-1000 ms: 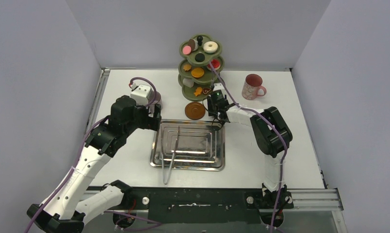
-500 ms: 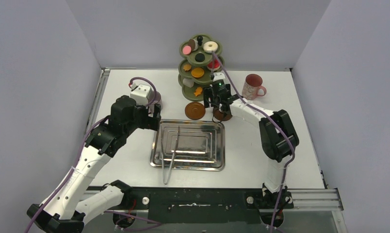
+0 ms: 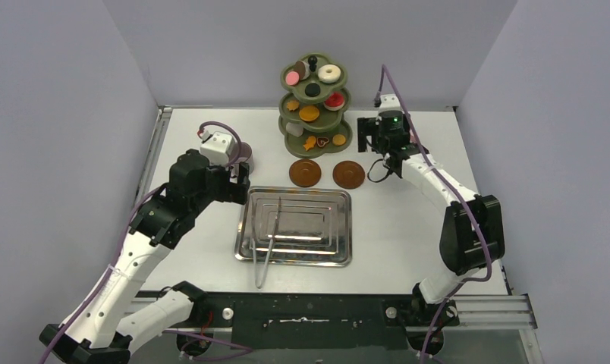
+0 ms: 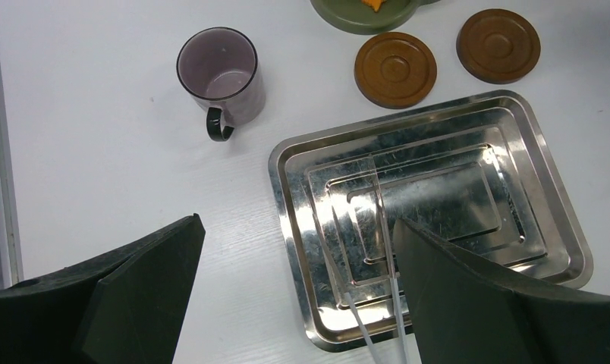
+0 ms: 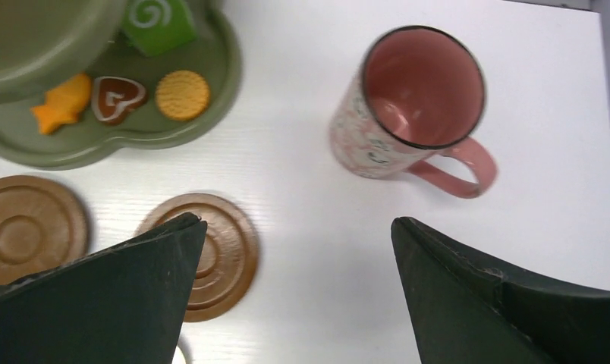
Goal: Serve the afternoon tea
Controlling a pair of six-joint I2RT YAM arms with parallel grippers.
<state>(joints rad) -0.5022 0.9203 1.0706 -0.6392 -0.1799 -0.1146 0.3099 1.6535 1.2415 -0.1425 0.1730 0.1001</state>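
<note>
Both coasters (image 3: pixel 305 173) lay bare on the tabletop (image 3: pixel 469 197) before the stand (image 3: pixel 346 141). The right gripper (image 5: pixel 294 250) hung open and empty over the pink mug (image 5: pixel 408 102). The left gripper (image 4: pixel 298 227), open too, hovered near the mauve mug (image 4: pixel 218 72). Next, I reckoned, came gripping the pink mug's rim.

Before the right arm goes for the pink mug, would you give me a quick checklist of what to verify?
1. right fingers open and empty: ok.
2. pink mug upright, nothing inside: ok.
3. handle points away from the stand: ok.
4. coaster nearest the mug is bare: ok.
5. Fingers lined up on the mug: not ok, it lies ahead, toward one finger.
</note>
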